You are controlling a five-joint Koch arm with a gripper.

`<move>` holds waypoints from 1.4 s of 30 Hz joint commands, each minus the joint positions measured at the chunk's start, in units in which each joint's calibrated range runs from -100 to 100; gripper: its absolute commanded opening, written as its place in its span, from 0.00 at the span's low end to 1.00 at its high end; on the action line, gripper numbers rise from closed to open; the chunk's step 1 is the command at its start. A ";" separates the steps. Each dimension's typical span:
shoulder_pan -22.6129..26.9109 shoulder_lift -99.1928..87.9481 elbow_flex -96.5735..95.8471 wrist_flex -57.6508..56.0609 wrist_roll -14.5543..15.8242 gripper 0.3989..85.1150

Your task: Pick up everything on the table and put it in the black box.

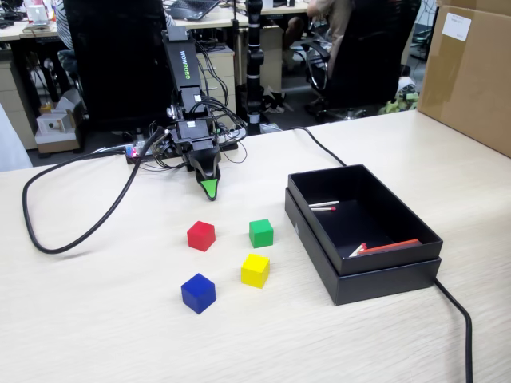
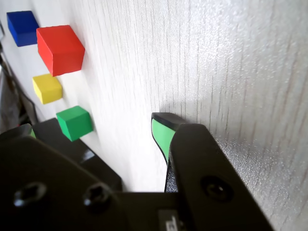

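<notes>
Four cubes lie on the pale wooden table: red (image 1: 200, 235), green (image 1: 260, 232), yellow (image 1: 255, 270) and blue (image 1: 198, 293). The open black box (image 1: 383, 279) stands to their right and holds some red-and-white sticks (image 1: 323, 207). My gripper (image 1: 209, 190), with green pads, points down at the table just behind the cubes. In the wrist view the gripper (image 2: 91, 124) is open and empty, with bare table between its jaws. That view also shows the blue cube (image 2: 22, 28), red cube (image 2: 60, 49), yellow cube (image 2: 47, 88), green cube (image 2: 74, 122) and a corner of the box (image 2: 96, 161).
A black cable (image 1: 72, 231) loops over the table's left side. Another cable (image 1: 457, 319) runs from the box to the front right edge. A cardboard box (image 1: 471, 72) stands at the back right. Wires crowd the arm's base (image 1: 160, 148).
</notes>
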 commanded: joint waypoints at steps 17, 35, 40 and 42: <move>-2.83 31.53 58.53 -53.85 -0.44 0.52; -5.86 83.28 88.81 -53.85 0.20 0.49; -5.96 88.78 91.53 -53.85 0.73 0.33; -5.96 92.68 93.80 -53.85 0.78 0.21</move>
